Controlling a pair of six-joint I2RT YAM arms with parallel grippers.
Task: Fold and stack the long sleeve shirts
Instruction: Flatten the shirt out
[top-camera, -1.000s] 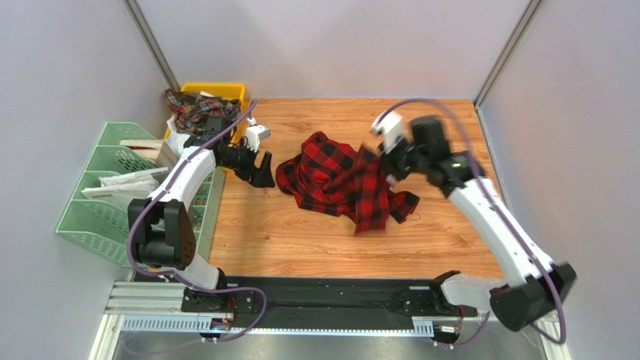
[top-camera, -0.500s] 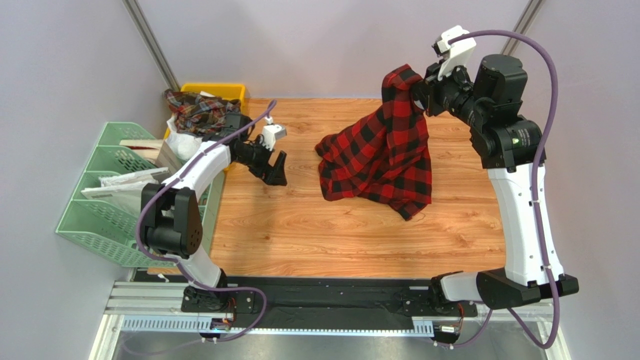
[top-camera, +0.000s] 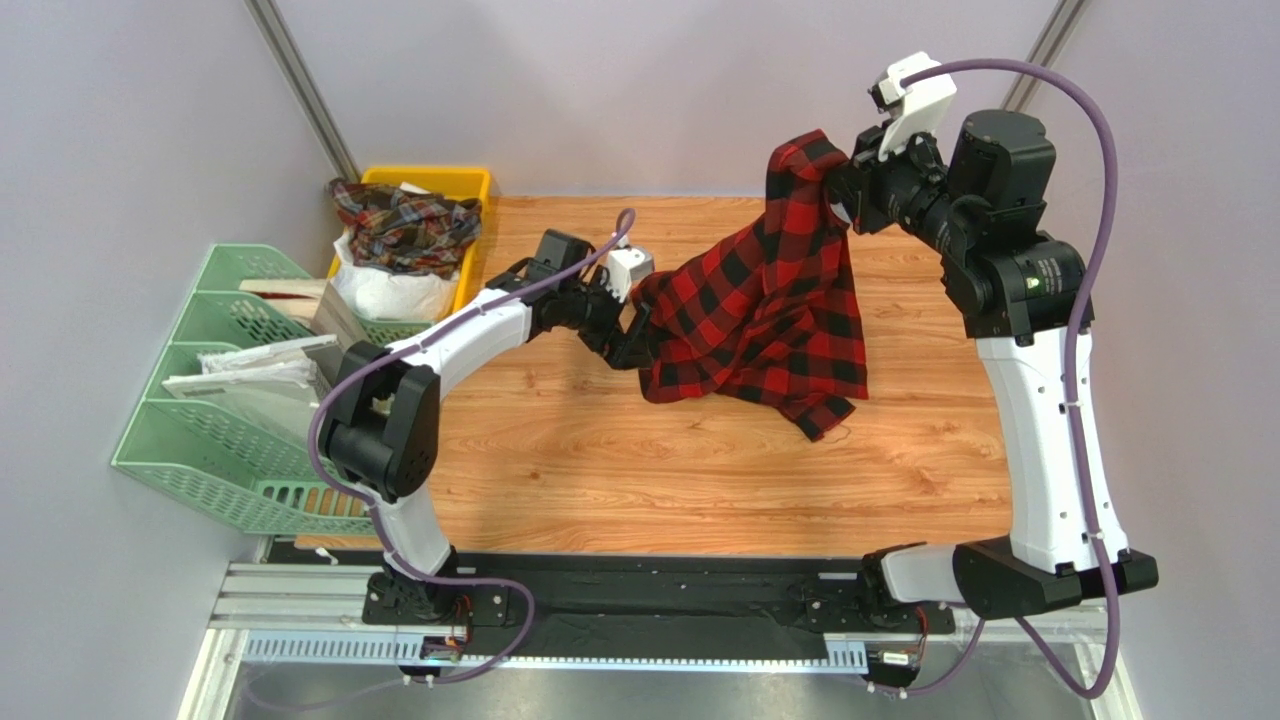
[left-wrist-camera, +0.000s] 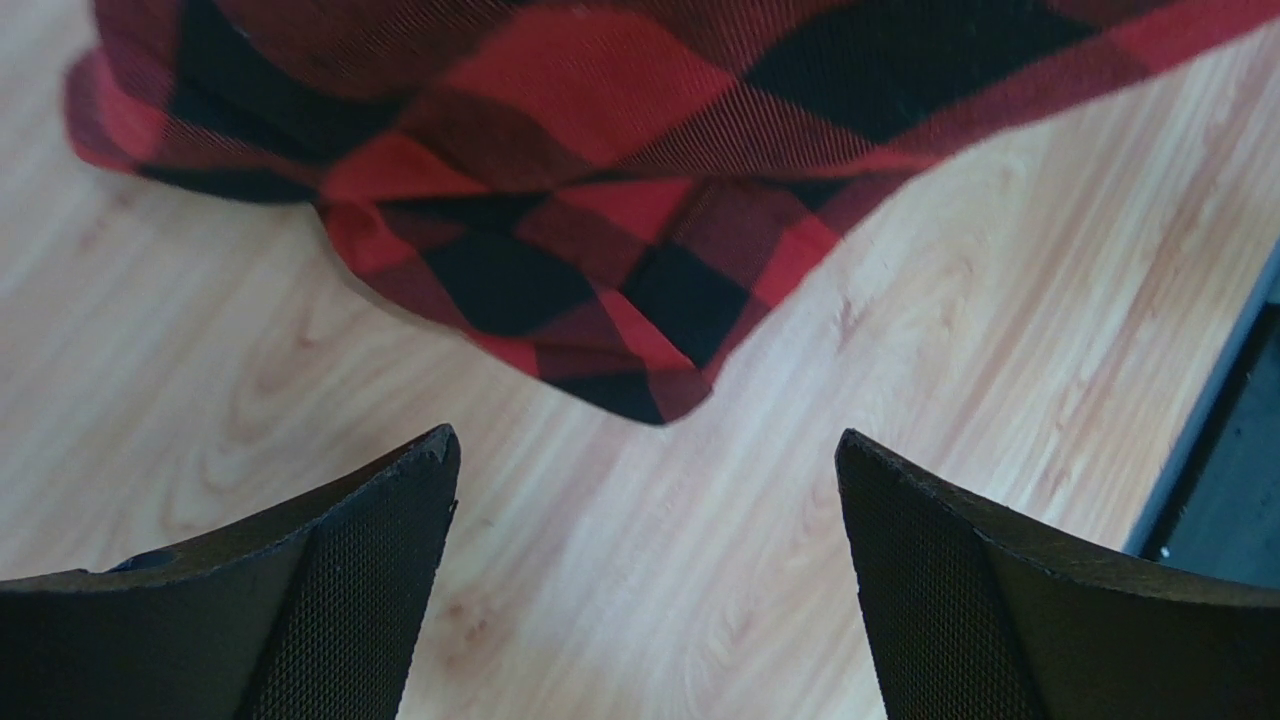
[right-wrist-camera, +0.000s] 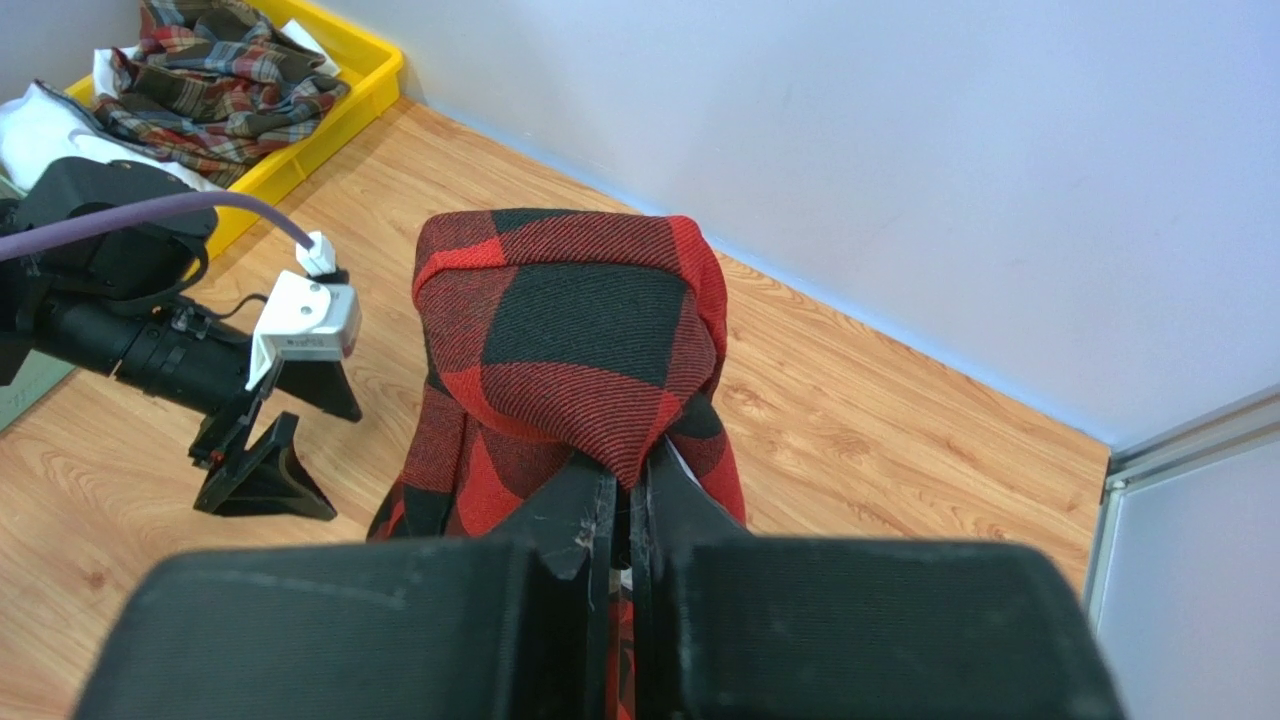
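Note:
The red-and-black check shirt (top-camera: 774, 300) hangs in the air from my right gripper (top-camera: 845, 177), which is shut on a bunch of its cloth high above the table's far right. Its lower part drapes down to the wood. In the right wrist view the cloth (right-wrist-camera: 579, 323) bulges over the closed jaws of the right gripper (right-wrist-camera: 628, 483). My left gripper (top-camera: 643, 333) is open and empty at the shirt's lower left edge. In the left wrist view a low corner of the shirt (left-wrist-camera: 601, 285) hangs just beyond the left gripper (left-wrist-camera: 646, 458). More plaid shirts (top-camera: 403, 218) lie in the yellow bin.
The yellow bin (top-camera: 458, 188) stands at the table's far left corner, holding plaid shirts and a white bundle (top-camera: 379, 282). A green file rack (top-camera: 211, 390) with papers stands left of the table. A black rail (top-camera: 661, 593) runs along the near edge.
My right gripper lifted the shirt from a heap on the table high into the air. My left arm has reached right from near the bin to the shirt's lower left edge.

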